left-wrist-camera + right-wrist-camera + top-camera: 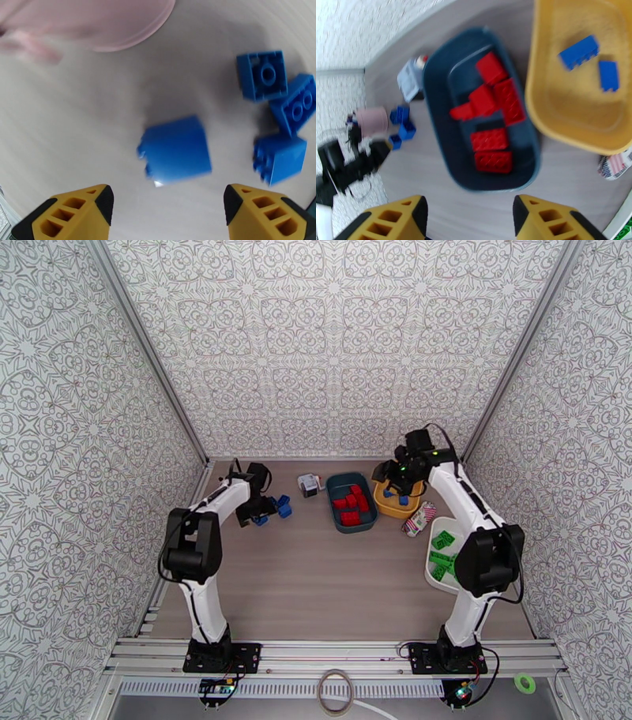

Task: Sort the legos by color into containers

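Observation:
Several blue legos lie on the table at the back left. My left gripper hovers at them, open. In the left wrist view one blue brick lies just ahead of the gap of the left gripper, untouched, with three more blue bricks to its right. The dark teal container holds red bricks. The yellow container holds two blue bricks. Above it hangs my right gripper, open and empty, as the right gripper shows in its own view. The white container holds green bricks.
A pink cup stands just beyond the loose blue bricks. A small white-grey cube sits left of the teal tub. A striped wrapper lies between the yellow and white tubs. Patterned walls close in the table on three sides.

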### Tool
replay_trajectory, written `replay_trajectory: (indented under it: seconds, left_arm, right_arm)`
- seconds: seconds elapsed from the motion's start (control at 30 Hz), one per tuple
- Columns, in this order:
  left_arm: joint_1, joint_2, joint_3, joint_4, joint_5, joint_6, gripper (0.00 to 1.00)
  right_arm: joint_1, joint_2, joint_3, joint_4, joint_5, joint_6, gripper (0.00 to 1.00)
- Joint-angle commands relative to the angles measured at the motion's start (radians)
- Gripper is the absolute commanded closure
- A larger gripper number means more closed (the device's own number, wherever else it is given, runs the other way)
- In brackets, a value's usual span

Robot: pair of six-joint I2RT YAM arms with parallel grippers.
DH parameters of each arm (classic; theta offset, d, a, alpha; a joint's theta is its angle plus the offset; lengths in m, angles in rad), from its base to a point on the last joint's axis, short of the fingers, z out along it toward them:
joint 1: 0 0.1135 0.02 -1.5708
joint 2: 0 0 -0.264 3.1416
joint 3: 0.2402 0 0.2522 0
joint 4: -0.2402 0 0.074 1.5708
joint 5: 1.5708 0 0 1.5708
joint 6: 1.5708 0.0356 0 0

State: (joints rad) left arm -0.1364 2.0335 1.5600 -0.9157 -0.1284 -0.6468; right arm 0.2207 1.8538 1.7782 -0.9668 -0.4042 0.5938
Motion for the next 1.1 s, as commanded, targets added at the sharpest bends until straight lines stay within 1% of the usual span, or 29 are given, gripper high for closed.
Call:
replay_trajectory:
  seconds: [0.0,0.1,0.37,0.53,0.63,0.7,0.8,1.07]
  left_arm:
    - [0.03,0.057,0.055,0.001,0.015,0.004,0.21]
    - [0.032,0.099,0.097,-0.011,0.025,0.008,0.22]
    - [0.034,0.138,0.116,-0.012,0.052,0.019,0.42]
    - [0.019,0.101,0.086,-0.009,0.047,0.028,0.55]
    - [0.001,0.054,0.062,-0.003,0.048,0.032,0.6]
    - [-0.014,0.023,0.046,-0.003,0.048,0.027,0.62]
    - [-0.048,-0.028,0.017,-0.003,0.047,0.017,0.62]
    - [-0.183,-0.174,-0.075,0.013,0.052,-0.062,0.63]
  right_arm:
    - [0.005,-0.034,-0.035,-0.023,-0.001,-0.008,0.38]
    - [0.006,-0.039,-0.036,-0.03,0.001,-0.009,0.37]
    - [0.005,-0.041,-0.035,-0.032,-0.007,-0.003,0.38]
    - [0.005,-0.058,-0.056,-0.026,-0.01,-0.002,0.38]
    - [0.005,-0.078,-0.076,-0.017,-0.01,0.0,0.38]
    - [0.005,-0.093,-0.099,-0.008,-0.011,0.004,0.38]
    - [0.005,-0.125,-0.146,0.011,-0.012,0.01,0.38]
    - [-0.005,-0.242,-0.3,0.053,-0.009,0.02,0.38]
